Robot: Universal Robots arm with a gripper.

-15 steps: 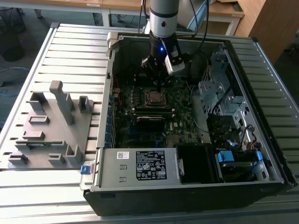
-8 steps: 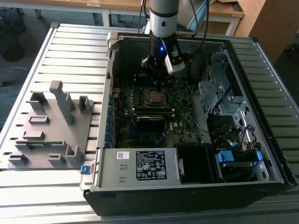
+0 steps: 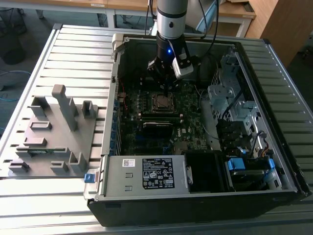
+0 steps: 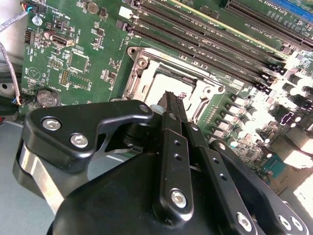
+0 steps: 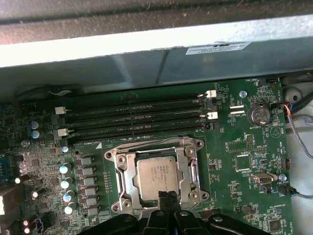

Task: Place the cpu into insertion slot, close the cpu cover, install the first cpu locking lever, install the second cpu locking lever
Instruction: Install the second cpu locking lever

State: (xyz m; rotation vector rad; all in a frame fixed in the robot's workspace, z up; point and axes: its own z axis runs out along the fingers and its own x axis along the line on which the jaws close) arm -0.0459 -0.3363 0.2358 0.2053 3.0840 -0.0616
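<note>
In the second wrist view the end effector (image 4: 171,100) covers the near half of the cpu cover (image 4: 168,73), and glare washes out the cpu (image 4: 164,81) beneath it. In the first wrist view the picture's edge cuts off the end effector's body, and its tips (image 5: 167,198) hide the nearest edge of the insertion slot (image 5: 157,177). In the exterior view the arm (image 3: 171,19) is cut at the upper edge, and the locking levers are too small to tell apart.
</note>
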